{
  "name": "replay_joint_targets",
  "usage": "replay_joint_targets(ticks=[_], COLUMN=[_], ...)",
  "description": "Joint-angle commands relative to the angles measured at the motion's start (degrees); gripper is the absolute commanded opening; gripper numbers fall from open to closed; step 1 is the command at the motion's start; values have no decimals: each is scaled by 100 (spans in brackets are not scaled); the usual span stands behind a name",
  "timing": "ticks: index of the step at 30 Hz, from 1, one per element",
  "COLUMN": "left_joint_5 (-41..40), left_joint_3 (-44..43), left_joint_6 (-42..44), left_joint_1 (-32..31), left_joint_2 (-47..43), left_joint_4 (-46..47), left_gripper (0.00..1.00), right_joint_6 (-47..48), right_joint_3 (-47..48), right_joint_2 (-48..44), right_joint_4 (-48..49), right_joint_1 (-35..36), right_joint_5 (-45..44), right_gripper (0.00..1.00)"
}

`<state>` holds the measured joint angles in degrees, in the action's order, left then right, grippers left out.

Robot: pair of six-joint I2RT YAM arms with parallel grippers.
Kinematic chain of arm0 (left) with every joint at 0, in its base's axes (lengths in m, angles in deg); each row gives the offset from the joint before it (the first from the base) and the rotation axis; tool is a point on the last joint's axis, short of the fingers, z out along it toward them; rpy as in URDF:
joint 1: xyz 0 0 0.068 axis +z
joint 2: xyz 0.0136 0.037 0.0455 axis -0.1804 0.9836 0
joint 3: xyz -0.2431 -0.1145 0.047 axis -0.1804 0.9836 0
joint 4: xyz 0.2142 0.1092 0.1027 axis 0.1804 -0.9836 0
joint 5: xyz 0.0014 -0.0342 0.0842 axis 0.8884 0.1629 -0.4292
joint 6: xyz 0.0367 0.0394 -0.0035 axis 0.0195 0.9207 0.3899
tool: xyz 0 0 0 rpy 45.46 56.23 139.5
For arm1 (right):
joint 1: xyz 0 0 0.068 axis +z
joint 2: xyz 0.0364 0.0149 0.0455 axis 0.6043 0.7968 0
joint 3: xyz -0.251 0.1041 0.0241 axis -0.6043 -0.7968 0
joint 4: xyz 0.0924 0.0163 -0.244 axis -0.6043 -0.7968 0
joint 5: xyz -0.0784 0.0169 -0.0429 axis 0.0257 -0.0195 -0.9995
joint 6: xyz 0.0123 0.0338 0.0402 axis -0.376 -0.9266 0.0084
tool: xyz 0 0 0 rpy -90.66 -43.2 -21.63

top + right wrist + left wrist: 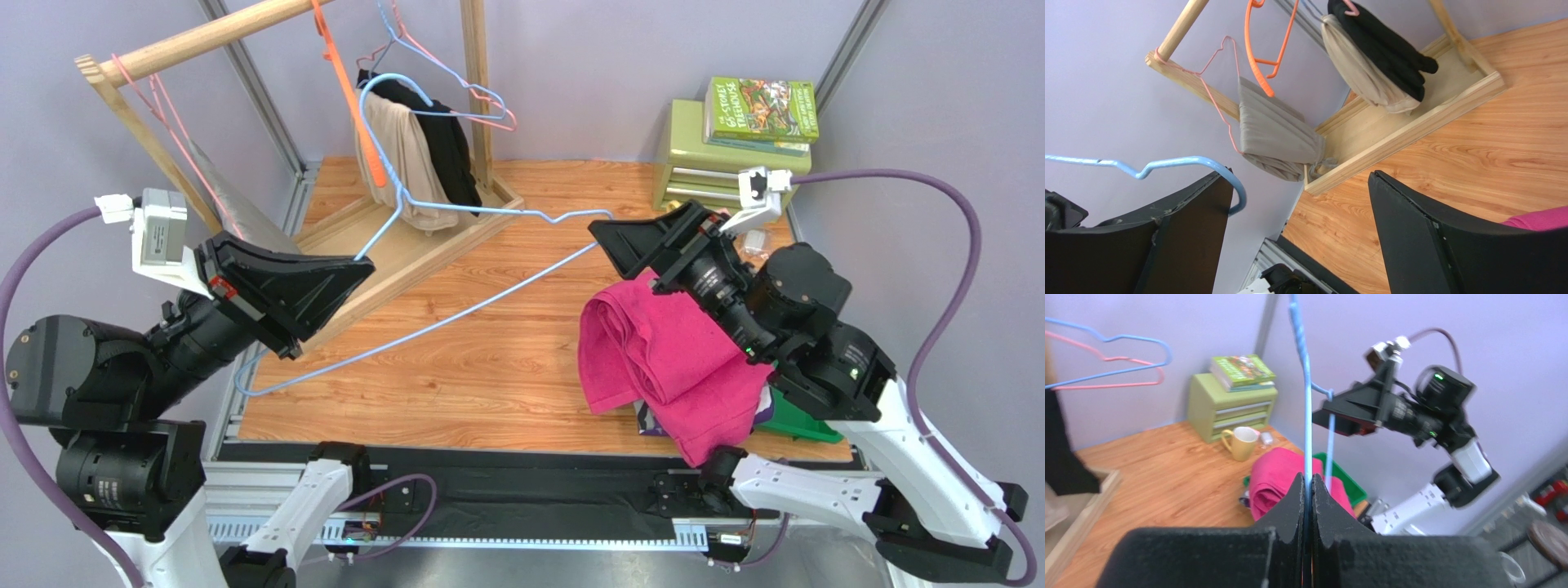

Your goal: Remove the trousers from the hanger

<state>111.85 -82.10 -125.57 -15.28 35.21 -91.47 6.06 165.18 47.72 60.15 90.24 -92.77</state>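
Nearest, well in front of the rack (196, 43) and to its right, the pink trousers (662, 349) lie heaped at the table's near edge, slumped against the right arm and apart from the hanger (1192, 162). A patterned edge of the camouflage pair (648, 423) shows under them. In front of the rack on its left, the left gripper (1309, 484) has its jaws pressed together on the blue hanger's wire. The hanger stretches in the air across the front of the rack toward the right gripper (1295, 180), whose jaws stand wide apart with nothing between them. The hanger's right end curls just beside one finger; whether it touches cannot be told. On the rack hang a beige garment (399, 153) and a black garment (451, 147), side by side, with an orange hanger (353, 104) to their left and a grey cloth (1275, 131) further left. Right of the rack, against the far wall, stand green drawers (702, 159) with books (761, 108) on top and a mug (1241, 443) just in front.
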Motion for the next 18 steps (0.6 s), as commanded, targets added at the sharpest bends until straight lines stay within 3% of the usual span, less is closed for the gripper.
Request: replay_joint_targets(ticks=[1, 6, 14, 18], left_joint_5=[-2016, -2728, -2851, -3754], left_joint_3=[-600, -1083, -1049, -1250], left_joint_6=[806, 1194, 1159, 1387], left_joint_1=[-12, -12, -12, -12], left_joint_2=[181, 243, 146, 32], left_joint_4=[-916, -1356, -1365, -1715], left_gripper=[0, 0, 0, 0], right_joint_6=[429, 534, 816, 816], right_joint_3=[-175, -263, -185, -175], right_joint_2=[-188, -320, -197, -162], right_joint_4=[-600, -715, -601, -610], right_joint_1=[-50, -59, -67, -59], right_joint_5=[-691, -797, -174, -85], right_gripper=[83, 85, 95, 95])
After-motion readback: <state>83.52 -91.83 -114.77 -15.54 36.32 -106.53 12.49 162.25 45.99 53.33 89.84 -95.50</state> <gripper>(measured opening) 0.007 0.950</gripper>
